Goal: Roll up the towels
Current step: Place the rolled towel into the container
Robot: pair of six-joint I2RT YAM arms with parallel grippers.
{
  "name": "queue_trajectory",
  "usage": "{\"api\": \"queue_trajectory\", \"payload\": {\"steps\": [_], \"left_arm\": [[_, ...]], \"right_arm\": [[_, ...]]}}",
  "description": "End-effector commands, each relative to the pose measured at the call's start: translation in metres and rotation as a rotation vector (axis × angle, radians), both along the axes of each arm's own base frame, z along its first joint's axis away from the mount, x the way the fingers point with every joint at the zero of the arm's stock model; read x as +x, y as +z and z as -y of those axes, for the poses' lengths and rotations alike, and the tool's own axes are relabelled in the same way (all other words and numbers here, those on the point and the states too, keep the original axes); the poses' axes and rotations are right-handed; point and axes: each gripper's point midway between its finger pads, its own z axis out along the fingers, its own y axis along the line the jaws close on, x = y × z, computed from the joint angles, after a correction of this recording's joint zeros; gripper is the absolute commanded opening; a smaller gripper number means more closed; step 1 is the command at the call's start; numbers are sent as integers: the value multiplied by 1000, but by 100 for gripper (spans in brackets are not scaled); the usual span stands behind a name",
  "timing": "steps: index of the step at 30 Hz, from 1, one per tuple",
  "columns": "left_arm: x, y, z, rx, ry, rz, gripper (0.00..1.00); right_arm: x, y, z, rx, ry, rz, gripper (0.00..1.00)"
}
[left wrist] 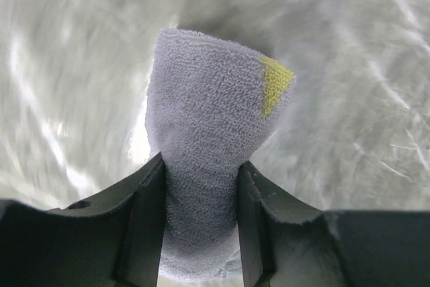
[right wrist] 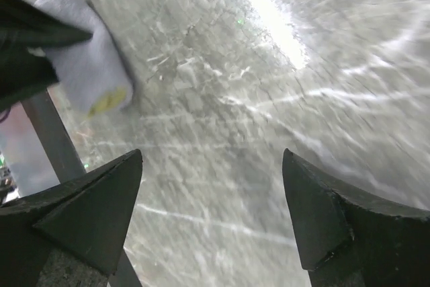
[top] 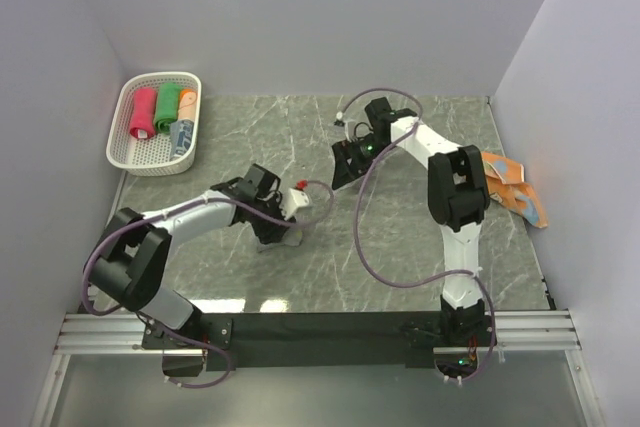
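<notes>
A grey-blue towel (left wrist: 208,112), rolled up with a yellow mark at its end, is clamped between the fingers of my left gripper (left wrist: 201,193), which is shut on it. In the top view my left gripper (top: 278,230) sits over the middle of the table and hides the roll. The same grey-blue roll (right wrist: 87,65) shows at the upper left of the right wrist view. My right gripper (right wrist: 212,159) is open over bare marble with nothing between its fingers; my right gripper (top: 345,172) is a little right of and behind the left one. Flat orange towels (top: 515,187) with light-blue marks lie at the table's right edge.
A white perforated basket (top: 125,152) stands at the back left. It holds a pink-red roll (top: 143,112), a green roll (top: 166,105), an orange roll (top: 188,99) and a grey-blue one (top: 182,135). Walls close in the table on the left, back and right.
</notes>
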Motion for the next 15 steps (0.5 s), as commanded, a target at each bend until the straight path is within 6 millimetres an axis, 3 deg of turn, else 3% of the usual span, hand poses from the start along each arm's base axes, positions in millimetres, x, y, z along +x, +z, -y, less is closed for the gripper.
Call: {"api": "queue_trajectory", "payload": {"steps": [1,2,6,7,9,10,12,13,14,15], "left_arm": [[-18,-7,-42,94,315,-246,1],[3,9,-48,52,423,-236,0],[53,67,-68,-74,644,-172,0],[74,88,-84,-115,732,-139,0],[87,107,-105,-146,817,-139,0],[108,130,-132,-188,897,-94,0],[122,143,-166,-193,995,-74,0],[138,165,-200,-213,1083,-10,0],[145,165,-217,-204,1131,-8,0],[148,170,-247,-197,1214,7,0]], "right_arm": [[4,45,7,32,-30,65,93],[6,49,10,35,-39,68,93],[14,63,20,49,-67,80,95],[14,63,22,49,-70,80,96],[15,67,24,52,-73,81,96],[15,68,24,53,-72,81,96],[14,70,26,58,-75,78,97],[13,69,26,57,-76,76,97],[12,69,26,61,-74,73,97],[11,70,26,62,-75,71,98]]}}
